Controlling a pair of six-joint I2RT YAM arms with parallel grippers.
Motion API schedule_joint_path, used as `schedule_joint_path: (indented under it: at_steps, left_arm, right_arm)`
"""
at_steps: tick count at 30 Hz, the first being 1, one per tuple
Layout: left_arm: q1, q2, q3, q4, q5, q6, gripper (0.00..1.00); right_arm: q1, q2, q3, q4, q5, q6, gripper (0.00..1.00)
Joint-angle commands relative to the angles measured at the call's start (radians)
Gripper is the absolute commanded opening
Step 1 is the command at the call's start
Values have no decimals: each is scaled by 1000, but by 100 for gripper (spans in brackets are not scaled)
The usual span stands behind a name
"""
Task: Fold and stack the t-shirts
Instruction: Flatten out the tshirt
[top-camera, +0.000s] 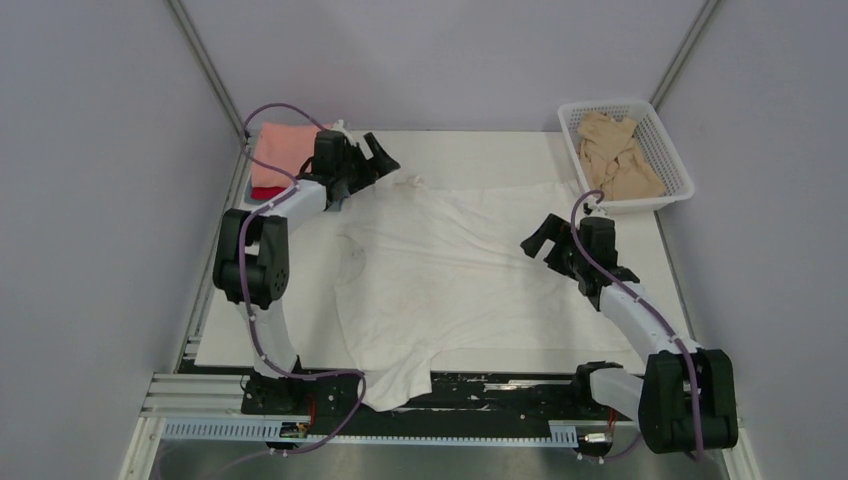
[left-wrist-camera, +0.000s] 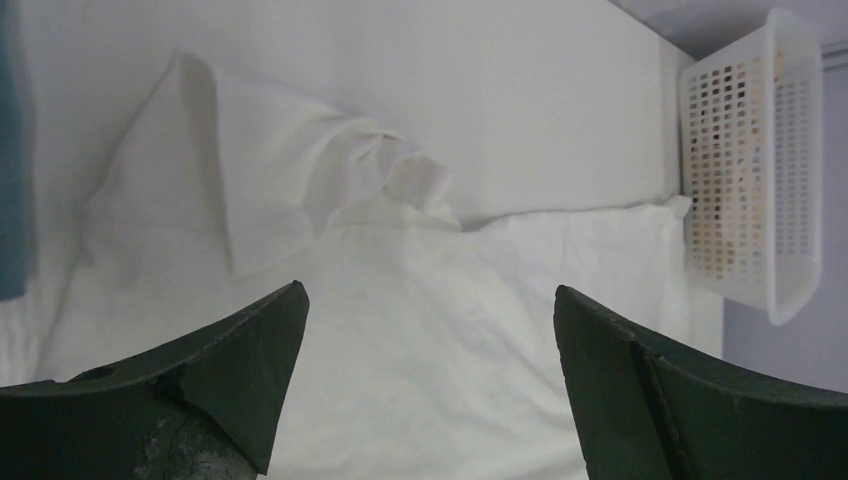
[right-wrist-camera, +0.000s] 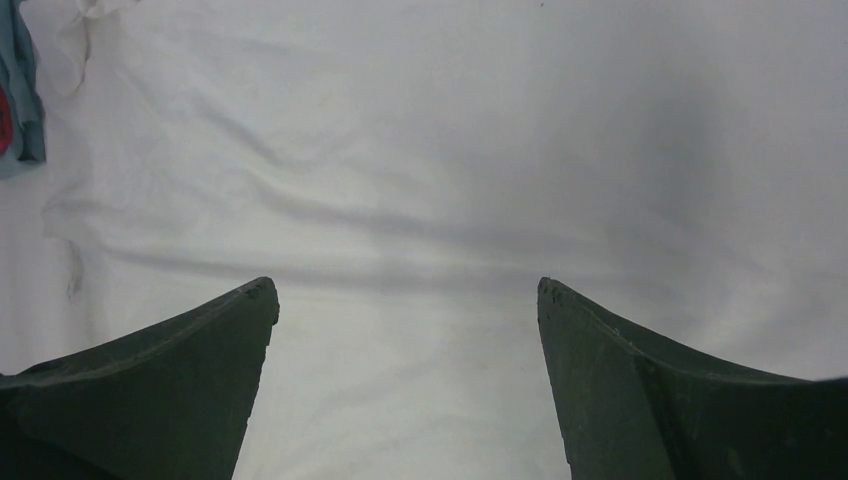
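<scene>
The white t-shirt lies spread over the table, one sleeve hanging off the near edge. It fills the left wrist view and the right wrist view. My left gripper is open and empty above the shirt's far left corner, where a sleeve is crumpled. My right gripper is open and empty above the shirt's right side. A beige t-shirt lies crumpled in the basket. Folded salmon-pink and red shirts are stacked at the far left, with a grey-blue one under them.
A white plastic lattice basket stands at the far right corner; it shows in the left wrist view too. Grey walls close in on the table's left, back and right. A metal rail runs along the near edge.
</scene>
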Motion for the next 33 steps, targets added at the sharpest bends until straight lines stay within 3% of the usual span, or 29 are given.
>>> schedule_joint_path:
  at_steps: [1, 4, 10, 16, 22, 33]
  left_arm:
    - [-20, 160, 149, 161, 127, -167, 100]
    - [-36, 260, 244, 140, 117, -199, 100]
    - [-63, 312, 223, 243, 101, -272, 100]
    - [-91, 344, 246, 137, 13, -253, 100]
    - [-101, 370, 238, 145, -74, -289, 100]
    - [-99, 533, 562, 36, -329, -279, 100]
  right_arm:
    - [19, 68, -25, 107, -79, -18, 100]
    - [22, 116, -28, 143, -74, -20, 100]
    - [25, 183, -17, 161, -76, -18, 100]
    - [25, 213, -16, 168, -68, -17, 100]
    - [25, 215, -18, 171, -71, -17, 100]
    - [24, 221, -18, 169, -74, -17, 100]
